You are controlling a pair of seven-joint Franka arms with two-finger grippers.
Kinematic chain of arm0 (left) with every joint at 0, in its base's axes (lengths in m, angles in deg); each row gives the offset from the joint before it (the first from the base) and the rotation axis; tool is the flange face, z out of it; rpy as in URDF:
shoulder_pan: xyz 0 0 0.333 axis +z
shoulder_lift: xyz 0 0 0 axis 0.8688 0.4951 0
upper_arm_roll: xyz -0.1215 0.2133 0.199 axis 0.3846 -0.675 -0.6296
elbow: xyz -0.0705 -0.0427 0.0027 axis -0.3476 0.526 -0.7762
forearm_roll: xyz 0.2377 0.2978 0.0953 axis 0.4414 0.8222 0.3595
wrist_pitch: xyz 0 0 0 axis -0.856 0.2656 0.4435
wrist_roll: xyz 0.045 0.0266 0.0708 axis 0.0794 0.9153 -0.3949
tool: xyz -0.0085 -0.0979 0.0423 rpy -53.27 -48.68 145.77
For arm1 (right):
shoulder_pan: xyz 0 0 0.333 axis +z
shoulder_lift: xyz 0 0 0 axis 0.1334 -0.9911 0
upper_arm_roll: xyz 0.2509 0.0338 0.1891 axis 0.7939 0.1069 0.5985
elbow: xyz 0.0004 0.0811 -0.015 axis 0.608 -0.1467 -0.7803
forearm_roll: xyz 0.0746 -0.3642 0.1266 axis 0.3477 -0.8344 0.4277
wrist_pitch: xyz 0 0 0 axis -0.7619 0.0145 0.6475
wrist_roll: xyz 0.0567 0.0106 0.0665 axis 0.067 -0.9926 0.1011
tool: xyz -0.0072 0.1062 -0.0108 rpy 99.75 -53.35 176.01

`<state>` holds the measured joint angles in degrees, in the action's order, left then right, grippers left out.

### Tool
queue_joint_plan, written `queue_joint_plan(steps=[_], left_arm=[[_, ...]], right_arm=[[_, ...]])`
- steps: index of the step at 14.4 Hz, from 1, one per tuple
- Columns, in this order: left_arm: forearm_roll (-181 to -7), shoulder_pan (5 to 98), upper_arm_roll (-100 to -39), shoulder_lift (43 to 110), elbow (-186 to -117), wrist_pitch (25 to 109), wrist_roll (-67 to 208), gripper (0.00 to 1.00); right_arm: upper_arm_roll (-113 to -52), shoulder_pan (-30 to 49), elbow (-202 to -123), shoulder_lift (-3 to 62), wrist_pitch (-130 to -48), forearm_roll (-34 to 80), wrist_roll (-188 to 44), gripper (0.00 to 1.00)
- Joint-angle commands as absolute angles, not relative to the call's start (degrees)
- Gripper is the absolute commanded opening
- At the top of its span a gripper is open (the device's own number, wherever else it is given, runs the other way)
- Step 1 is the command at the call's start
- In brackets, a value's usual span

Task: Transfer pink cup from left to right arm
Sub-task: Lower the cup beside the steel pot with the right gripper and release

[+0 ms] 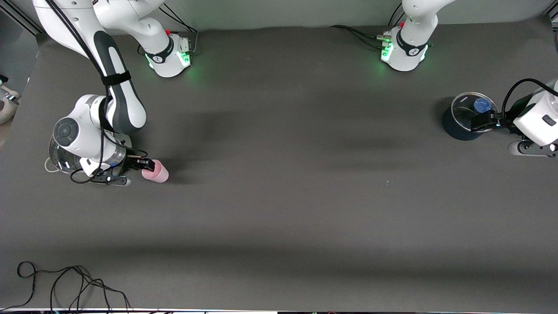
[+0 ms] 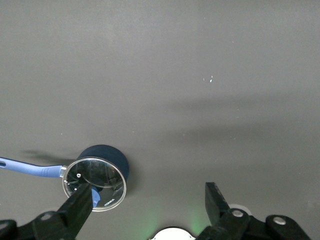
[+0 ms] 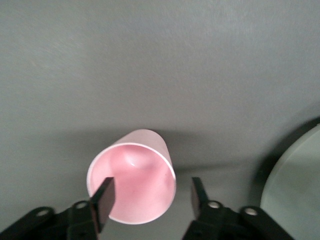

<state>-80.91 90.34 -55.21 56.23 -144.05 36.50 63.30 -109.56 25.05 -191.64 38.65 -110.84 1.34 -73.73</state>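
With our right gripper [image 3: 150, 197] spread astride one wall of the pink cup [image 1: 156, 171] and our left gripper [image 2: 145, 210] waiting spread over the table, a shallow pinch may tip it.

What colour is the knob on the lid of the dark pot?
Blue; the knob on the dark pot shows best in the front view.

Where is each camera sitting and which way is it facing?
Front view: high across the table, facing both arms' bases; shows the right gripper at the pink cup and the left gripper over the blue pot.
Left wrist view: on the left wrist, looking down past its open fingers at that pot.
Right wrist view: on the right wrist, looking into the cup, one finger inside the rim, one outside.
Shared: front and right wrist views both show the cup.
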Motion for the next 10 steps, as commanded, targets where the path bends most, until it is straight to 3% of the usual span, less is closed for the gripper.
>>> queue_joint_plan(steps=[1, 4, 6, 8, 10], left_arm=[[-82.0, 86.1, -59.3, 54.8, -144.8, 37.4, 63.2, 1.00], [-82.9, 65.5, -80.6, 54.7, -144.5, 37.6, 63.2, 1.00], [-84.4, 55.2, -91.3, 54.7, -144.4, 37.7, 63.2, 1.00], [-84.7, 50.7, -96.0, 54.8, -144.3, 37.8, 63.2, 1.00], [-84.8, 50.8, -96.0, 54.8, -144.2, 37.9, 63.2, 1.00]], right_arm=[[-111.7, 25.9, -190.3, 45.2, -105.2, 1.7, -72.7, 1.00], [-112.8, 25.9, -184.8, 49.8, -96.2, -6.4, -76.2, 1.00], [-112.7, 25.9, -178.9, 52.1, -87.1, -11.5, -79.5, 1.00], [-112.7, 25.9, -171.2, 52.5, -77.4, -12.1, -79.8, 1.00], [-112.7, 25.9, -163.2, 52.5, -68.7, -12.1, -79.9, 1.00]])
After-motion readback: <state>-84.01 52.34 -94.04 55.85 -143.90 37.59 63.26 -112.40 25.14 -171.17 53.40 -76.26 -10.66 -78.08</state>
